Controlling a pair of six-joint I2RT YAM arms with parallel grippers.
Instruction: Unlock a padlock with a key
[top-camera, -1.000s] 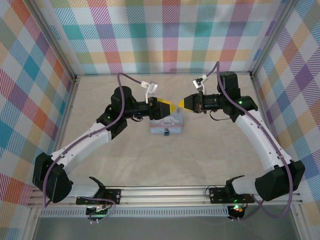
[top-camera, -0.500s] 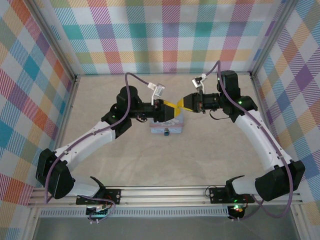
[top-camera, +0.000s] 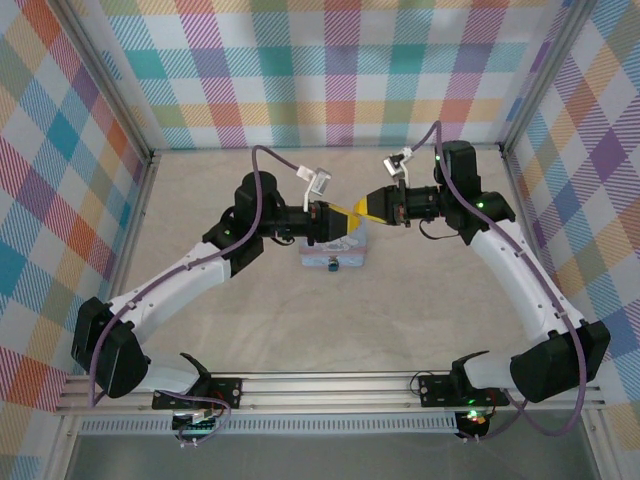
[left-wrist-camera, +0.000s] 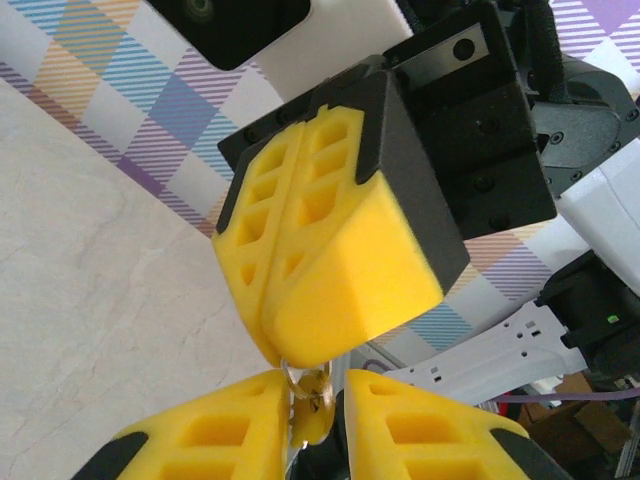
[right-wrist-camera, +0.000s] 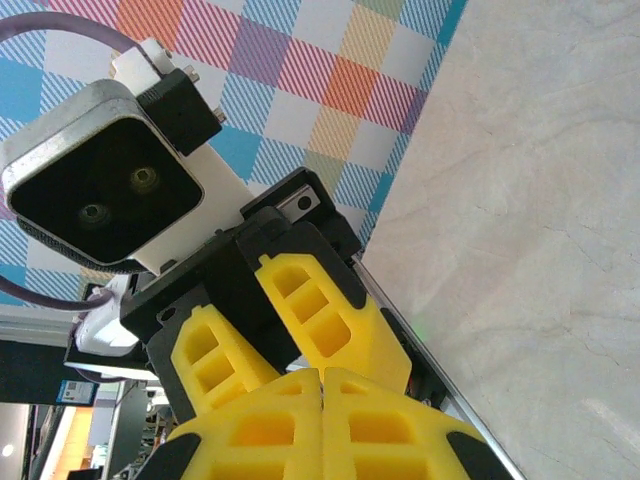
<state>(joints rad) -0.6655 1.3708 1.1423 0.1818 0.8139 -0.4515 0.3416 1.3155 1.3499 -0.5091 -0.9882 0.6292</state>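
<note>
Yellow foam meets yellow foam: the right gripper (left-wrist-camera: 293, 352) is clamped on the key (left-wrist-camera: 312, 398), which dangles at its 6 o'clock between the parted fingers of the left gripper (top-camera: 352, 215). The padlock (top-camera: 332, 265) sits at the 6 o'clock edge of the tin (top-camera: 350, 245). Left should squeeze squarely before right lets go.

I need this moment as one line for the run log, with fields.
left end effector: around key, grip unclear | right end effector: shut, tip at key | padlock: at tin's near edge, untouched
</note>
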